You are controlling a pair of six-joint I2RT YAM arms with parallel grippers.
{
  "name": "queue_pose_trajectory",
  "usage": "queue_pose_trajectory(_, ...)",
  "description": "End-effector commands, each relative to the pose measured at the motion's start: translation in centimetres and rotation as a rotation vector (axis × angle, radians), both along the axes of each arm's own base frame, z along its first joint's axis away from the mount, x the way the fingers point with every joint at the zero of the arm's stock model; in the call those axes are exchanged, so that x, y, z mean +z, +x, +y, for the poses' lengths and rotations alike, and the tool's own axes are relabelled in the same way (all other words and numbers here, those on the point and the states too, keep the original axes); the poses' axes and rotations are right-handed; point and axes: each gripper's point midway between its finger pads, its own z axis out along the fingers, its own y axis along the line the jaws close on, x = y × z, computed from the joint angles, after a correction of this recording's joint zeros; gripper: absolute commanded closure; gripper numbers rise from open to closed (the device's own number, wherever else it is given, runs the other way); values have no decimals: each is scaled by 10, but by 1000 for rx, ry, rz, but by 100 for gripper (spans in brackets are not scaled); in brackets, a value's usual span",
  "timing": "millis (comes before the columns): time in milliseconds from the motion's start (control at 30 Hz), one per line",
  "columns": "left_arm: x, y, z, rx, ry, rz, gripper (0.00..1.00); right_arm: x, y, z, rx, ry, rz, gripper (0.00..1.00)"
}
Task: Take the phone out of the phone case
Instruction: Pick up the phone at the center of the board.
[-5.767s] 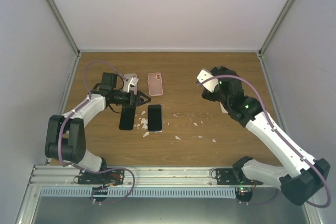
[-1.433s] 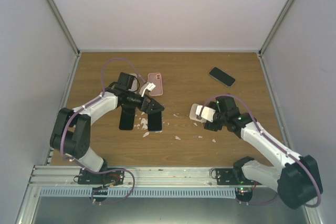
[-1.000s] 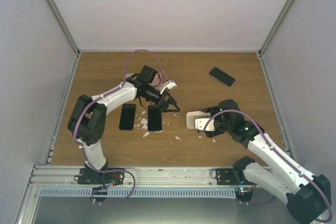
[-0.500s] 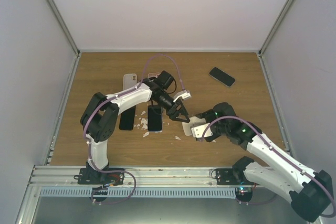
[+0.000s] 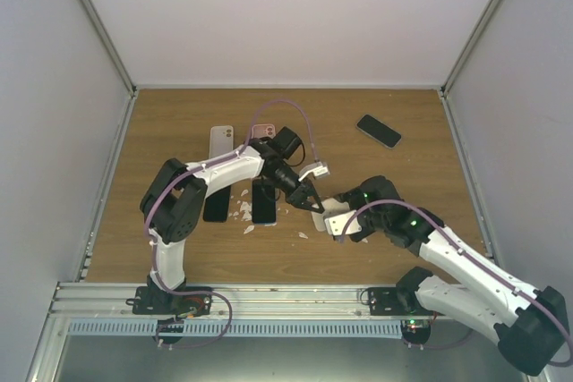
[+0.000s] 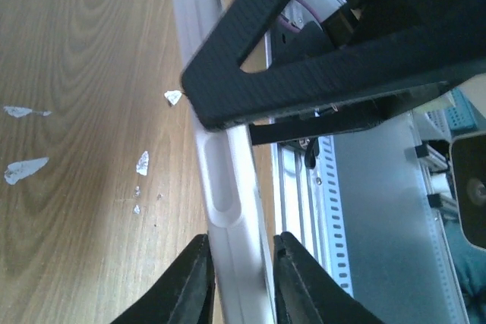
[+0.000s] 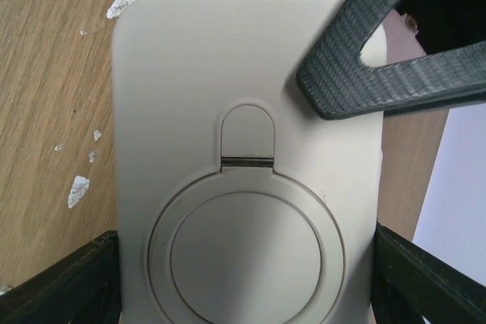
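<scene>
A cream phone case [image 7: 190, 96] is held across its width by the right gripper [image 5: 349, 221] near the middle of the table [image 5: 421, 158]. One edge of the phone case is pinched between the narrowed fingers of the left gripper [image 6: 239, 282]. A black phone [image 5: 379, 131] lies flat toward the far right corner, well apart; whether the phone case is empty cannot be told.

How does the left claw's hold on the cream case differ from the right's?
The left gripper pinches the cream case across its thin edge, fingers close together; the right gripper spans its width, fingers far apart. The left gripper holds near one corner, the right gripper at the other end. Both grip the same case.
</scene>
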Motion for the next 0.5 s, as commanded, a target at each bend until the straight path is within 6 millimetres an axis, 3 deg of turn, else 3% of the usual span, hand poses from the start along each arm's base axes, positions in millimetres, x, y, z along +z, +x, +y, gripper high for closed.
queue_pose_trajectory(0, 29, -6, -3, -8, -89, -31, 84, 34, 15, 12, -21, 76, -90, 39)
queue_pose_trajectory(133, 43, -1, 2, 20, -122, -20, 100, 52, 21, 16, -82, 148, -79, 27)
queue_pose_trajectory(300, 80, 23, 20, 106, -203, -39, 100, 87, 30, 20, -172, 255, -75, 2)
queue_pose_trajectory(467, 119, 50, 40, 193, -284, -96, 100, 123, 37, 22, -254, 363, -65, 0)
